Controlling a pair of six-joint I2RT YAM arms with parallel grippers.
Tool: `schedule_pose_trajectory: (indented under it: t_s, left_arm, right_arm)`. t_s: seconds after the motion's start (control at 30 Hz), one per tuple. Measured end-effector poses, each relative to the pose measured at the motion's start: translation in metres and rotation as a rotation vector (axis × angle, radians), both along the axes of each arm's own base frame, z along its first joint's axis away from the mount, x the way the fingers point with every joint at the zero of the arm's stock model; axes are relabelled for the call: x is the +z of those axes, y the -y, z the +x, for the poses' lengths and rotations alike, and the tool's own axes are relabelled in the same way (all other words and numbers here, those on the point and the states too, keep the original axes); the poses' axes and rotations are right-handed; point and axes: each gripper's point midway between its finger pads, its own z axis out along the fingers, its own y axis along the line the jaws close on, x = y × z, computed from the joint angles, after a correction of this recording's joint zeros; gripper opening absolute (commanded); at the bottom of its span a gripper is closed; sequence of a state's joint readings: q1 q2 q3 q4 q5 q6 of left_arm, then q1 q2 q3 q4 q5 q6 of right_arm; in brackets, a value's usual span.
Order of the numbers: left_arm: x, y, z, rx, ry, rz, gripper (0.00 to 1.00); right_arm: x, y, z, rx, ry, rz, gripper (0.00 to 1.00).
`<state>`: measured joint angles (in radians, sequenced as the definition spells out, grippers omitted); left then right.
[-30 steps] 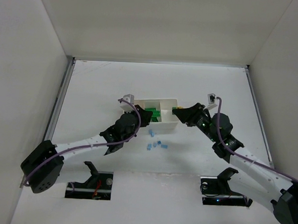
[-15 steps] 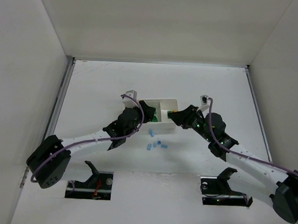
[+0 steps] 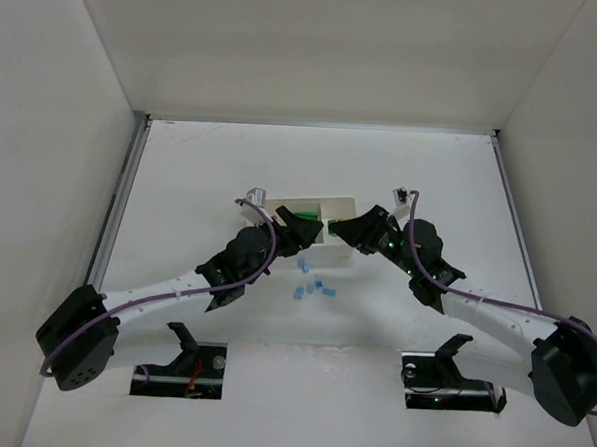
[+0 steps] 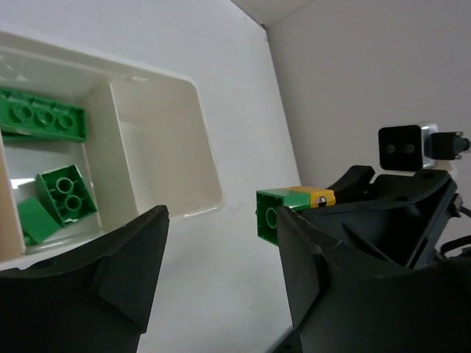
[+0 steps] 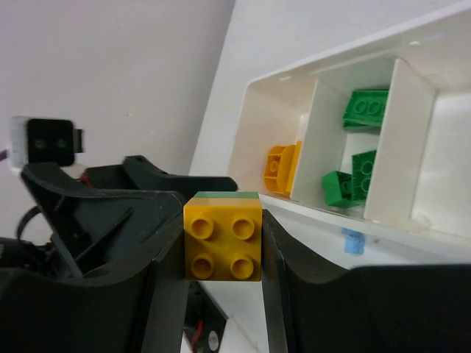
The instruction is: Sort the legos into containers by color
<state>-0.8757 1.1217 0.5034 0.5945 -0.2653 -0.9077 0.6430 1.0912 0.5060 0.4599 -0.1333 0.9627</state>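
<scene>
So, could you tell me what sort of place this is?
Likely a robot lab test cell: a white table boxed in by plain walls, left arm and right arm bolted at its near edge, a tray of bricks.

Bright, even, diffuse lighting — shadows faint and soft, wrist views slightly blurred close up.

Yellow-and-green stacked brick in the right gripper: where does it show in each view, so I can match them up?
Top external: yellow-and-green brick, a small green speck at the right gripper tip, near the tray's right end.
Left wrist: right of centre, green face forward, yellow layer behind it, to the right.
Right wrist: centre-low, yellow studs facing the camera, clamped.
Shared landmark: white tray with green bricks inside.
</scene>
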Motion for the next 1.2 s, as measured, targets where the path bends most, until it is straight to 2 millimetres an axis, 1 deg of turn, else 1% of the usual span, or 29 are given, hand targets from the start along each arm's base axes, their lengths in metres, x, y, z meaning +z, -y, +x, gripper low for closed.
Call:
schedule_pose_trajectory:
  t_s: [0.17,0.37,0.43,0.6,0.7,1.0,1.2]
  left_arm:
    - [-0.001,0.005,-0.007,-0.017,-0.083,-0.135,0.57]
    - [-0.006,0.004,-0.014,-0.018,-0.130,-0.259,0.52]
    - [-0.001,0.004,-0.014,-0.020,-0.129,-0.301,0.52]
    - [0.020,0.009,-0.012,-0.032,-0.095,-0.397,0.51]
    - [0.024,0.011,-0.011,-0.038,-0.081,-0.421,0.51]
    - [0.020,0.017,-0.008,-0.047,-0.077,-0.430,0.51]
    - [0.026,0.018,-0.007,-0.055,-0.058,-0.450,0.50]
  right_arm:
    - [0.010,-0.003,0.002,0.014,-0.006,0.074,0.20]
    - [0.013,0.005,0.010,-0.019,-0.045,0.136,0.20]
    - [0.014,0.006,0.013,-0.028,-0.062,0.155,0.20]
    - [0.018,0.004,0.015,-0.033,-0.090,0.208,0.20]
    - [0.021,0.003,0.016,-0.035,-0.108,0.241,0.20]
    - [0.025,-0.003,0.018,-0.031,-0.151,0.324,0.20]
    - [0.022,-0.009,0.016,-0.018,-0.182,0.357,0.20]
